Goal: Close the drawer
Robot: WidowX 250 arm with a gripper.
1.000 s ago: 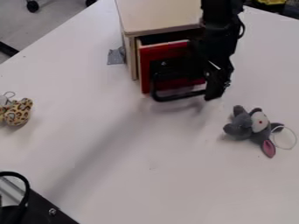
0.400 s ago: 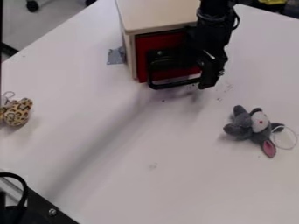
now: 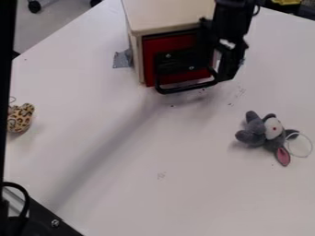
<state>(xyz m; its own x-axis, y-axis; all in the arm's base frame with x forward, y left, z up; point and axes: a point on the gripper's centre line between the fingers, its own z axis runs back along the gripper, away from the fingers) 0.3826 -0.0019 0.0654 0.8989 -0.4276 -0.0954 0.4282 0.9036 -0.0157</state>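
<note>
At the near left corner, we saw a black metal plate [image 3: 46, 216] with a curved black cable [image 3: 26, 196] by it. Farther, on the right of the bench [image 3: 166, 152], there lay a grey plush toy [image 3: 257, 132] with a pink ear and a thin white loop. On the left side was a leopard-spotted toy [image 3: 21, 118]. Beyond these two, we found the red drawer [image 3: 161, 45] in the far middle. It sat inside the wooden cabinet [image 3: 166, 16], with its front about even with the cabinet's edges, so to us it looked closed. Its black handle [image 3: 184, 88] stuck out toward the near side. The pincer [image 3: 228, 75] hung at the right end of this handle; we could not tell if it touched it, nor if it was spread or pressed together. A grey patch [image 3: 123, 59] lay just beside the cabinet, on its left. In the far left, past the bench, we saw a wheel [image 3: 34, 6] on the floor [image 3: 71, 16].
</note>
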